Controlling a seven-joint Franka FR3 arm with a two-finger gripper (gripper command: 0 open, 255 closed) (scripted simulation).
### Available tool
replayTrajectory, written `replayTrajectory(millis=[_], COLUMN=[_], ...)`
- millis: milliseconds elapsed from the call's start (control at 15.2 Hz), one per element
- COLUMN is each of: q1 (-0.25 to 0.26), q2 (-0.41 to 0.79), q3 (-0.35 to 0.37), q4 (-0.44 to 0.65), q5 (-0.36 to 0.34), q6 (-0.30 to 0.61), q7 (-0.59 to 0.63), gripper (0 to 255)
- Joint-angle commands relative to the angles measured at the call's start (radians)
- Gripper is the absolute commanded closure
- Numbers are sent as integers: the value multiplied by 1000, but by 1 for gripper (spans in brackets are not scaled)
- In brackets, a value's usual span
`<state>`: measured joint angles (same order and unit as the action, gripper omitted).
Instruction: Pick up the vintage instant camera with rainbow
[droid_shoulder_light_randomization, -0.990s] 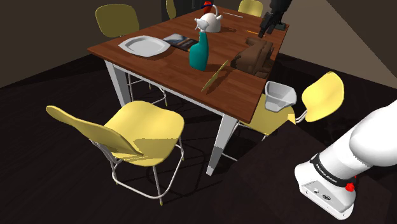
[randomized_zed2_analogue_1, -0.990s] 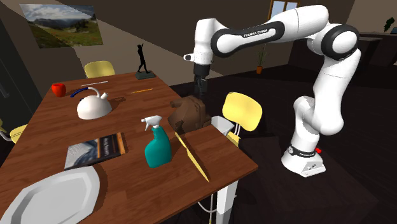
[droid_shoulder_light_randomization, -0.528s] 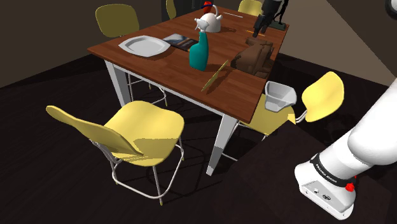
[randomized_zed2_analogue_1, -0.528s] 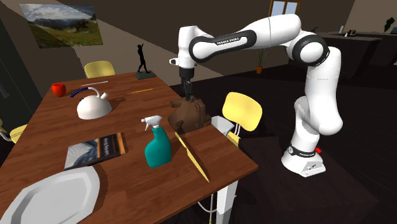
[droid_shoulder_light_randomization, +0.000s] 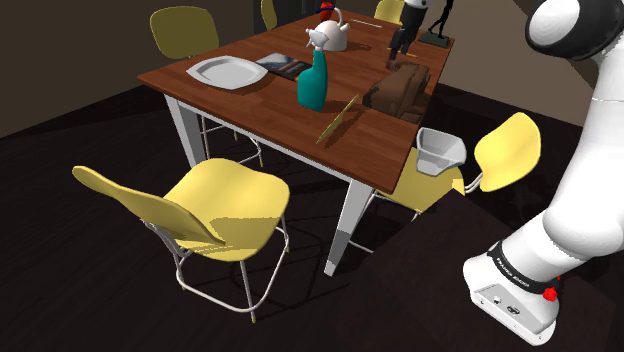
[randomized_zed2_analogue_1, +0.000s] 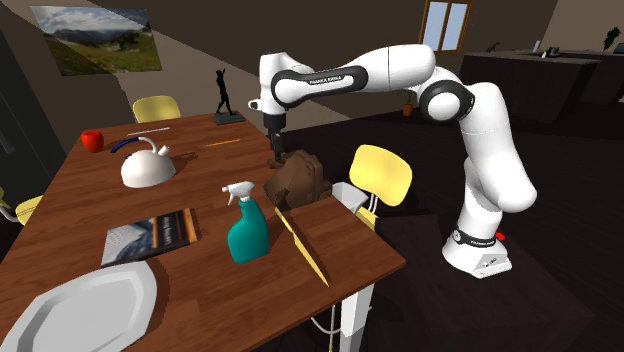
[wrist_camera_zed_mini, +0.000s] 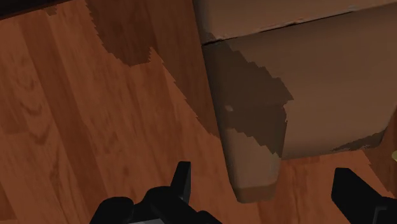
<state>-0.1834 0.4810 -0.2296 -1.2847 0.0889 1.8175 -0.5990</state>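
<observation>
The all-black pincer (wrist_camera_zed_mini: 264, 181) is hovering wide open, empty, over a corner of the brown boxy camera (wrist_camera_zed_mini: 305, 83) on the wooden surface (wrist_camera_zed_mini: 76, 114).

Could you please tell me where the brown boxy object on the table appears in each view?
Shoulder view: the brown boxy object sits upper right of centre.
Second exterior view: the object is near the middle, right of the teal spray bottle.
Wrist view: the object lies just ahead of the open fingers.
Shared landmark: the black gripper, close beside it.
</observation>
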Motion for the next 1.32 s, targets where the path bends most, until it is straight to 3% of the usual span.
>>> replayTrajectory(millis=[0,396,462,1056,1254], q1=[-1,2,2,2,0], q2=[6,9,7,9,6], q3=[0,2,1,2,1], q4=[-14,-71,-74,-71,-34], q5=[1,2,2,2,1], q6=[20,80,81,80,41], q7=[-3,-4,-5,-4,-4], gripper=[0,0,255,255,255])
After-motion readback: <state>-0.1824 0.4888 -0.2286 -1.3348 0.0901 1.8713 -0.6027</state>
